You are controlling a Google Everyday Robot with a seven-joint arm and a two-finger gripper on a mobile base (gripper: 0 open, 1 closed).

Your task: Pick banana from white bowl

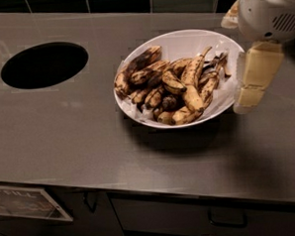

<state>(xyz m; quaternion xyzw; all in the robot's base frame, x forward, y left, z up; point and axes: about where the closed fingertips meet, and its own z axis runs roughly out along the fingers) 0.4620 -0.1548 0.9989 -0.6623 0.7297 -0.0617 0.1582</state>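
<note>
Bananas (185,90), spotted and browned, are piled in the white bowl (183,37), which is set on a grey steel counter (89,143). The banana (134,67), the longest and darkest of the pile, is found along the upper left edge of the heap, curved from near the rim at the left up toward the bowl's far side and resting against the smaller fruit. The gripper (246,96), cream-coloured under a white wrist housing (268,9), is seen just beside the bowl's right rim, apart from the banana. It is fully open. A round dark hole (44,65) is cut into the counter, well to the left of the bowl. Dark tiles (106,2) are seen behind, and a drawer handle (227,220) below.
</note>
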